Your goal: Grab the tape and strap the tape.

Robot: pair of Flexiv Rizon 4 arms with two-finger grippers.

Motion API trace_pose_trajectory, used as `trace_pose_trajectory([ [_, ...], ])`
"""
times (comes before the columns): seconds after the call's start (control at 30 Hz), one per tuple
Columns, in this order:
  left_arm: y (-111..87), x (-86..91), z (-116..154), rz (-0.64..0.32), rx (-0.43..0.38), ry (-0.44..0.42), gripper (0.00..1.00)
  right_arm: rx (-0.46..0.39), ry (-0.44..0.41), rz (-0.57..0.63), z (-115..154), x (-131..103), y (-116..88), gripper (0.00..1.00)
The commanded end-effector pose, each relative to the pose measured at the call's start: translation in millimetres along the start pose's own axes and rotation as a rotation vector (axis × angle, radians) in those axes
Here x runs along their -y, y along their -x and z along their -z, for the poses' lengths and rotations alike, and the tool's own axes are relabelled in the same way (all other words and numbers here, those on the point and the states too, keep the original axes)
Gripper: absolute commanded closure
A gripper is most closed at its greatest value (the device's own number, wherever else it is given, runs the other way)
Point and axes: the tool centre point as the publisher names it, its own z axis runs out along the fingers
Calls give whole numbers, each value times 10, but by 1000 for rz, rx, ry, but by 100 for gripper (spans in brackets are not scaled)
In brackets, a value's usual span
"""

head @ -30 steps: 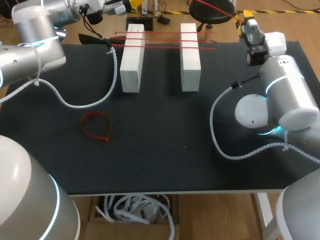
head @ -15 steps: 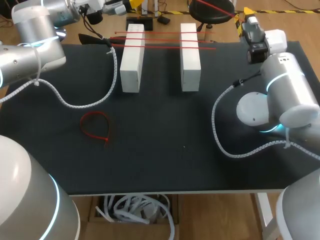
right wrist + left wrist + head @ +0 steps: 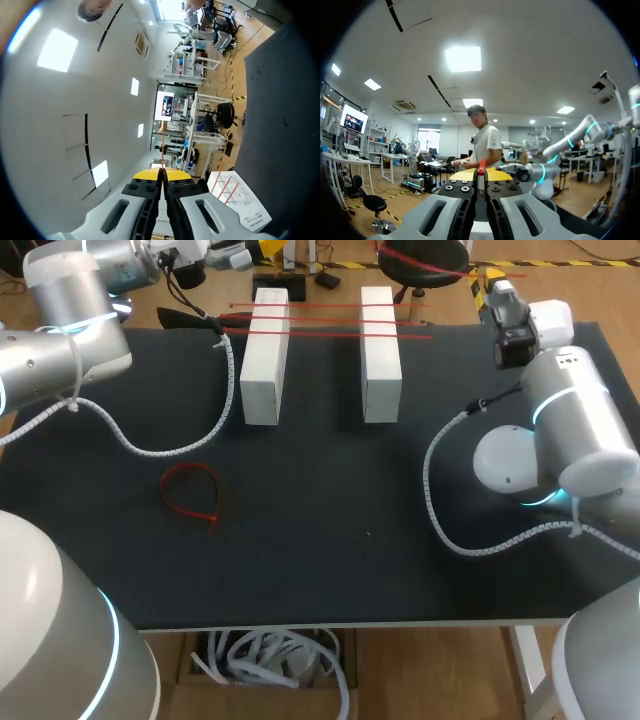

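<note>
The red strip is sitting pinched in the right gripper. The fingers are pressing flat together on it, and the strip is running straight out ahead of the tips. In the head view it's showing as a thin red line in the upper right of the frame, past the table's far edge.

The left gripper is likewise squeezing narrow on a short red end that's poking up between its yellow tips. That arm is coming in at the head view's upper left. I can't tell whether the two are holding one strip or two.

Spare strips are lying across the two white blocks in the upper middle. A closed red loop is lying on the table at centre left, well apart from both grippers.

Risks as I'm reading it:
- The strip is thin and slick and only a small patch of finger is gripping it, so any sideways tug is likely going to slide it out.
- The long free length is going to flex, so the tip could wander and miss when it's being threaded to close the strap.
- If both grippers are on the same piece, arms pulling apart could yank it from one side.
- The left arm's hose is trailing just beside the loop, so a sweep could drag the loop or knock the spare strips off the blocks.
</note>
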Motion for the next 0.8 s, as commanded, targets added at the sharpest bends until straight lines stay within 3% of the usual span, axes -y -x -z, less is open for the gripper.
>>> trace_pose_trajectory([
  [0.03, 10, -4, 3, 0, -3, 0, 100, 5, 0, 1, -2, -4, -7, 100],
  [0.37, 10, -4, 3, 0, -3, 0, 100, 6, -21, 21, 4, 28, -16, 100],
  [0.6, 25, -48, 22, -50, 35, 282, 100, 7, -39, 47, 14, 46, -15, 100],
  [0.8, 44, -61, 59, -74, 65, 413, 100, 12, -45, 63, 16, 45, -3, 100],
])
